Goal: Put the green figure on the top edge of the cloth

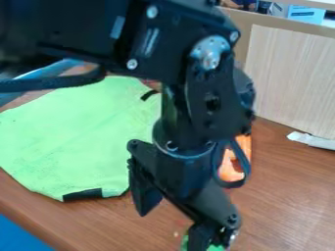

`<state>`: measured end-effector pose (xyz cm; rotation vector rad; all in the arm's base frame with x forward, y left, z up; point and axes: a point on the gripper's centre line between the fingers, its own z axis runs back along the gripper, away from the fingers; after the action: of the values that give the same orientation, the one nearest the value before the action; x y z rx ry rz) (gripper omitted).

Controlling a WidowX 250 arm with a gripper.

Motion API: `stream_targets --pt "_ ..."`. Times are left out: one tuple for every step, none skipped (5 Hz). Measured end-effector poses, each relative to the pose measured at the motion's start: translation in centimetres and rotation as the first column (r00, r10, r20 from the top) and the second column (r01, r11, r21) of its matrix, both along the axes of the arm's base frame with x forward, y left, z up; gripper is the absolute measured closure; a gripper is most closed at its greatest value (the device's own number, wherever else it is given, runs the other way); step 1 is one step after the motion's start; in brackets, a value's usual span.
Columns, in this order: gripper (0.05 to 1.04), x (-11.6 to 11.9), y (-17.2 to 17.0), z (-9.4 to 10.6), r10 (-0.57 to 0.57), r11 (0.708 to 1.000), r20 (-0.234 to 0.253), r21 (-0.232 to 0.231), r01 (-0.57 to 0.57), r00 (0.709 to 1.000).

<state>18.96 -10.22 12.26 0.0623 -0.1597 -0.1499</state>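
Evidently, the black gripper point(173, 226) holds its fingers wide apart to leave room for a grasp. The green figure point(214, 248), partly hidden, sits right by the lower finger, unclamped. Beside the upper finger, the cloth point(72, 132) lies spread, presumably to receive it.

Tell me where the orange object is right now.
In the camera view, the orange object sits on the table just right of centre, partly hidden behind the robot arm, with the green cloth to its left.
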Motion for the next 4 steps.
stream_targets --pt "0.083 0.7 -0.1 0.5 0.082 0.993 0.040 -0.086 -0.078 0.996" --pt "0.083 0.9 0.3 -0.7 0.154 0.981 0.065 -0.125 -0.145 0.986" --pt "0.083 1.1 0.7 -1.8 0.195 0.972 0.077 -0.148 -0.182 0.978" --pt "0.083 1.3 0.6 -3.1 0.223 0.963 0.076 -0.170 -0.208 0.972"
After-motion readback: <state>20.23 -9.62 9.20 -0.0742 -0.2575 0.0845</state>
